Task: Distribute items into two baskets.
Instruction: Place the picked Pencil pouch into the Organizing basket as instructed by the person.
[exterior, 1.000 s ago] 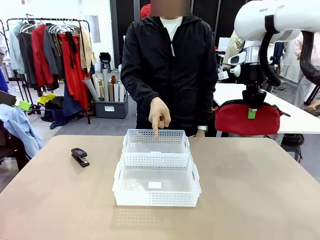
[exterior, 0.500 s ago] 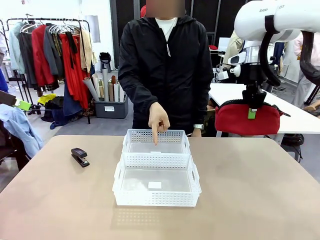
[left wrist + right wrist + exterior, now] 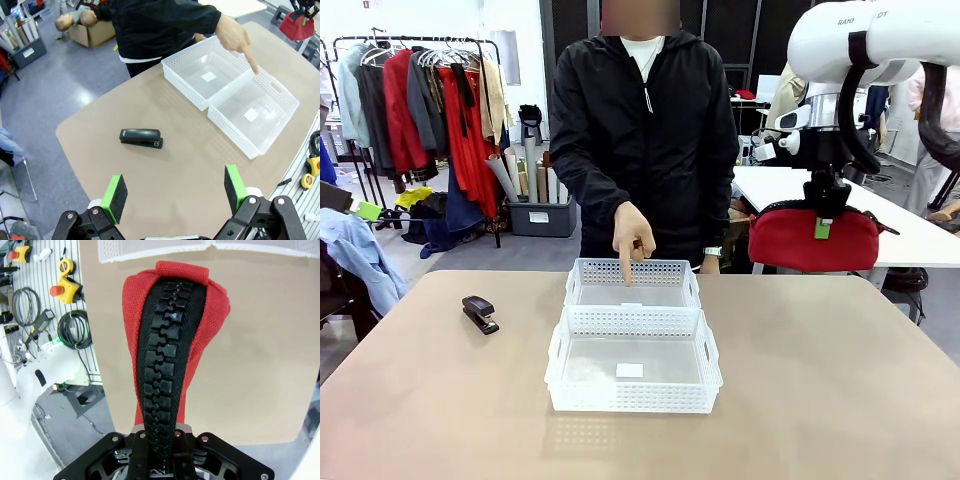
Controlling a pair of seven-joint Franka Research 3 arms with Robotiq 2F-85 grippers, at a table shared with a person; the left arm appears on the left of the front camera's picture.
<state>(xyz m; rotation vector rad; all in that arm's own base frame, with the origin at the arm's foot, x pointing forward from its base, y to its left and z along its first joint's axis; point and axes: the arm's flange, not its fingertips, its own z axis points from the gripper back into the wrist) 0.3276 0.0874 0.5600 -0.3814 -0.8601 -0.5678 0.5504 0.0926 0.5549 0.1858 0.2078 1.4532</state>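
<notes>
I've got the right gripper (image 3: 824, 222) clamped on the pouch (image 3: 800, 240), up over the tabletop (image 3: 820, 380). The left gripper (image 3: 174, 187) is wide open, empty. The stapler (image 3: 479, 313) lies left of the near basket (image 3: 632, 398); a hand (image 3: 632, 233) points into the far basket (image 3: 632, 270).

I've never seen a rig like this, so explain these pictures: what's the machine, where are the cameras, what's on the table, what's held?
It's a robot with two white arms ending in two-finger grippers. The front view looks across the table at a person; each wrist view looks along one gripper. The right gripper holds a red pouch aloft. The left gripper hangs open, looking down on a black stapler. The person's hand points at the far basket; the near basket sits beside it.
</notes>
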